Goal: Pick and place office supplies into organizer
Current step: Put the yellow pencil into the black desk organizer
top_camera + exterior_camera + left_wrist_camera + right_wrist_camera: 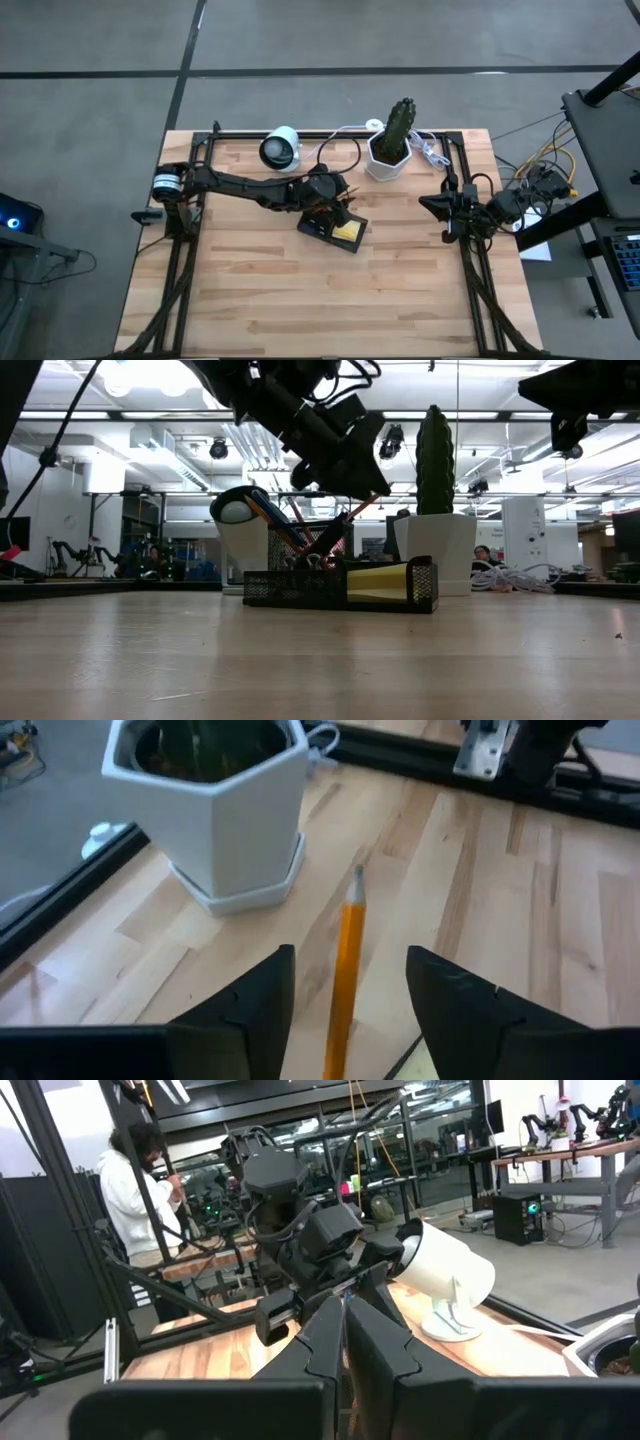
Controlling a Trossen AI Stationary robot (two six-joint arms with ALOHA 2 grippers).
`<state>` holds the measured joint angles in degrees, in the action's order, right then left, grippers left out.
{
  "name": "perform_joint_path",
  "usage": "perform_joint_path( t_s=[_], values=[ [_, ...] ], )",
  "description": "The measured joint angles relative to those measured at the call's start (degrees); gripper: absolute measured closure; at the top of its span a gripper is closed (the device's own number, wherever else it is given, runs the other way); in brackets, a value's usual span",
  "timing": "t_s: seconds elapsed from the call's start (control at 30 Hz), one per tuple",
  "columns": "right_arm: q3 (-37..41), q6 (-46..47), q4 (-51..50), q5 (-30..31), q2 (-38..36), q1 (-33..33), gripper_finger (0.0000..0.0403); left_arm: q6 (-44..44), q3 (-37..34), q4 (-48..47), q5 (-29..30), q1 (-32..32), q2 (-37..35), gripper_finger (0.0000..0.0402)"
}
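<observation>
The black mesh organizer [333, 230] stands mid-table, also in the low view [340, 585], with a yellow sticky-note pad [375, 582] in its right compartment. Several pens and pencils [300, 535] lean in its taller cup. My left gripper [350, 990] hangs just above the cup, slanting down, open. An orange pencil [350, 960] stands between its fingers with a gap on each side, its lower end down in the organizer. My right gripper [343, 1340] waits shut at the table's right edge [440, 205], empty.
A white hexagonal pot with a cactus [388, 160] stands just behind and right of the organizer. A white round lamp [281, 148] sits at the far edge, white cables [430, 150] at the far right. A person [130, 1190] is beyond the table.
</observation>
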<state>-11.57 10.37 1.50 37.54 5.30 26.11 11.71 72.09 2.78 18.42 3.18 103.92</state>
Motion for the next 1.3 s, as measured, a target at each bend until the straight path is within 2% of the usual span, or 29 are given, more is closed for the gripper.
perform_joint_path(
  t_s=[0.17,0.27,0.43,0.63,1.03,1.3],
  values=[
    [0.00,-0.09,0.00,0.02,0.00,0.00,0.0394,-0.53,-0.05,-0.25,0.23,0.25,-0.68,0.0226],
    [0.00,-0.04,0.00,0.04,-0.01,0.00,0.0394,-0.35,-0.16,-0.10,0.16,0.26,-0.14,0.0243],
    [0.01,0.02,0.02,0.15,-0.02,0.00,0.0394,-0.11,-0.09,-0.42,-1.87,0.24,1.40,0.0303],
    [0.00,0.15,0.11,0.15,-0.02,0.00,0.0394,-0.53,0.03,-0.39,-1.39,0.27,1.21,0.0387],
    [0.00,0.13,0.11,0.13,-0.02,0.00,0.0394,-0.53,0.20,-0.19,-1.56,0.23,-1.66,0.0395],
    [0.00,0.36,0.04,0.09,0.00,0.00,0.0394,-1.97,-0.60,5.61,0.76,-0.86,-3.33,0.0395]
  ],
)
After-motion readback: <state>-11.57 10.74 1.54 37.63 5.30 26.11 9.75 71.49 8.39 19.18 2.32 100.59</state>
